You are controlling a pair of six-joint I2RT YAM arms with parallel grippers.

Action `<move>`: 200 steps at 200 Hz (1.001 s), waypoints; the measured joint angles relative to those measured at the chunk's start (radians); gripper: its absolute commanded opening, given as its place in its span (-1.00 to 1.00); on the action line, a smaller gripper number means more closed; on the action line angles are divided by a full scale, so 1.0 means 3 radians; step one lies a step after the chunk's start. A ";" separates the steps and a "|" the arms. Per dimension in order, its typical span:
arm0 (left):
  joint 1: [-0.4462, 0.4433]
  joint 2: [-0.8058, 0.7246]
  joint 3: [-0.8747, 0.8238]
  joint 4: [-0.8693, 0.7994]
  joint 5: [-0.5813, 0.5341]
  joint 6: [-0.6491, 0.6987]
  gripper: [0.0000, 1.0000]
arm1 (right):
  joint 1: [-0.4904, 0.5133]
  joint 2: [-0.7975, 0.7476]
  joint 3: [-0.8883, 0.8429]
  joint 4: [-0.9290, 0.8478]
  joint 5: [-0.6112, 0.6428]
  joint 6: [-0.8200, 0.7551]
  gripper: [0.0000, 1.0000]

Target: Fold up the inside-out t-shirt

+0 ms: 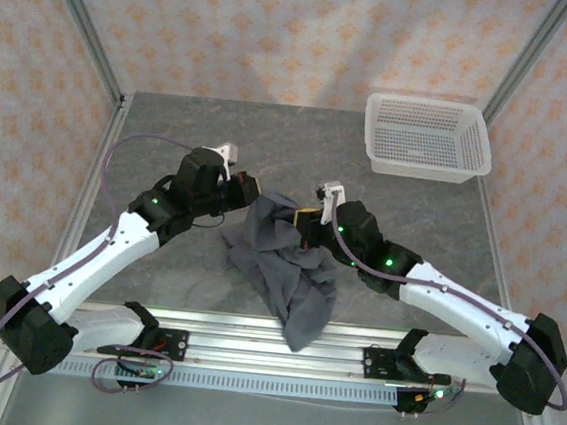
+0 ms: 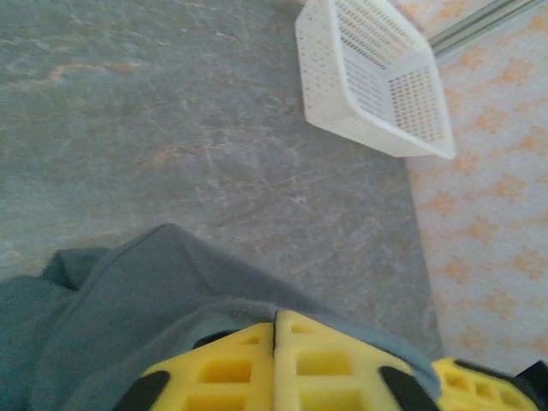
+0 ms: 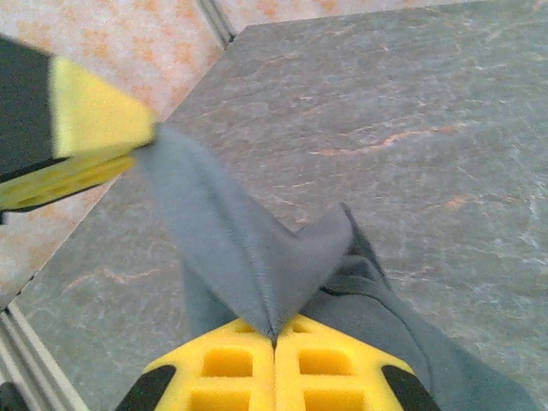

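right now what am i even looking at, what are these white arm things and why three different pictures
These are two robot arms, a left arm and a right arm, bolted at the near edge of a grey table. The top picture looks down from above and behind them. The other two come from a camera on each wrist, so the yellow blocks at the bottom are that arm's own fingers. On the table lie a crumpled dark grey t-shirt and, far right, a white mesh basket. The left fingers and the right fingers are each pinched shut on the shirt, a strip stretched taut between them.
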 measured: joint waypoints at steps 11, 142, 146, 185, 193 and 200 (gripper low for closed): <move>0.0001 -0.0010 -0.0001 -0.0045 -0.0085 0.0062 -0.12 | -0.0109 -0.0034 -0.0098 0.0039 -0.0111 0.0051 -1.00; -0.1044 0.0390 -0.0032 -0.0342 -0.1740 0.1799 0.73 | -0.0399 0.0153 0.0071 0.0094 -0.1122 0.0195 -1.00; -0.1033 0.0478 -0.0005 -0.0336 -0.1760 0.1815 0.73 | -0.0399 0.0165 0.0093 0.0092 -0.1151 0.0195 -1.00; -0.0712 0.0786 0.0102 -0.0187 -0.1795 0.1727 0.40 | -0.0399 0.0210 0.0156 0.0066 -0.1372 0.0196 -1.00; -0.0624 0.0785 0.0103 -0.0146 -0.1756 0.1695 0.31 | -0.0399 0.0212 0.0156 0.0056 -0.1409 0.0196 -1.00; -0.0542 0.0785 0.0108 -0.0099 -0.1684 0.1671 0.27 | -0.0399 0.0212 0.0156 0.0045 -0.1439 0.0197 -1.00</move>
